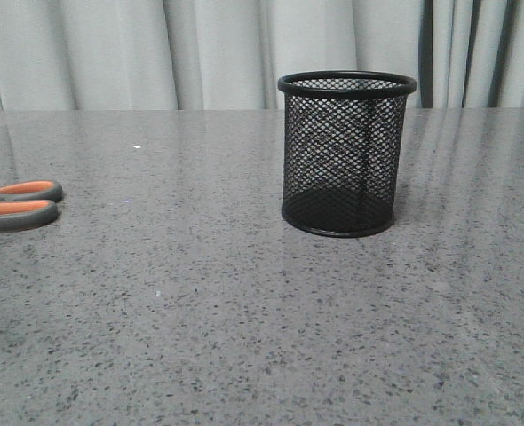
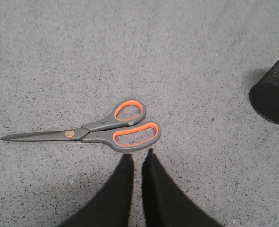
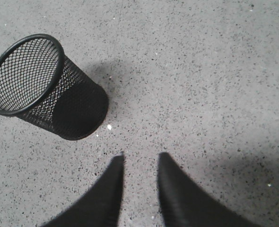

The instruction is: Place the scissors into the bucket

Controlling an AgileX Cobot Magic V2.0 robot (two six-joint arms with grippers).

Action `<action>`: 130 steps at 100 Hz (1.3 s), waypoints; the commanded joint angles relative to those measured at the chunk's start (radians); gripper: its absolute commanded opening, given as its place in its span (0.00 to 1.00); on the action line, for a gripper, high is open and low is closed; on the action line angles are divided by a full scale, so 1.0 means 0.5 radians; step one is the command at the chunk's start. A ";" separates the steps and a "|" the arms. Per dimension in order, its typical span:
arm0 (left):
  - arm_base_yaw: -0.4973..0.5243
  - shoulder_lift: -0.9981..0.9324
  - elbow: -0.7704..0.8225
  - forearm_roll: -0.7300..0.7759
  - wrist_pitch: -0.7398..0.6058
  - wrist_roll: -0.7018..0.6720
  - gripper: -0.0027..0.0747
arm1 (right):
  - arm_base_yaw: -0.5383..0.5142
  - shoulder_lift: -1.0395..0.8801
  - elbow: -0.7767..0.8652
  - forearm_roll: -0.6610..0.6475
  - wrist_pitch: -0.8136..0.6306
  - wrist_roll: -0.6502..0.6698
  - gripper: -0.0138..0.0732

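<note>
The scissors lie flat on the table at the far left of the front view, only their grey and orange handle loops showing. The left wrist view shows them whole, blades closed. My left gripper hovers high above the table, its fingers nearly together with a thin gap, holding nothing. The bucket, a black wire-mesh cup, stands upright and empty right of the table's middle; it also shows in the left wrist view and the right wrist view. My right gripper is open and empty, high above the table.
The grey speckled table carries only the scissors and the bucket. Pale curtains hang behind its far edge. Neither arm shows in the front view.
</note>
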 commanded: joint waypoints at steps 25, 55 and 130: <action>-0.003 0.243 -0.099 -0.105 -0.067 0.099 0.65 | -0.006 0.007 -0.074 0.012 -0.078 -0.032 0.66; -0.003 0.675 -0.315 -0.119 0.155 0.879 0.64 | -0.006 0.007 -0.074 0.012 -0.078 -0.032 0.66; -0.003 1.418 -0.522 0.255 0.180 2.491 0.64 | -0.006 0.007 -0.074 0.012 -0.032 -0.168 0.66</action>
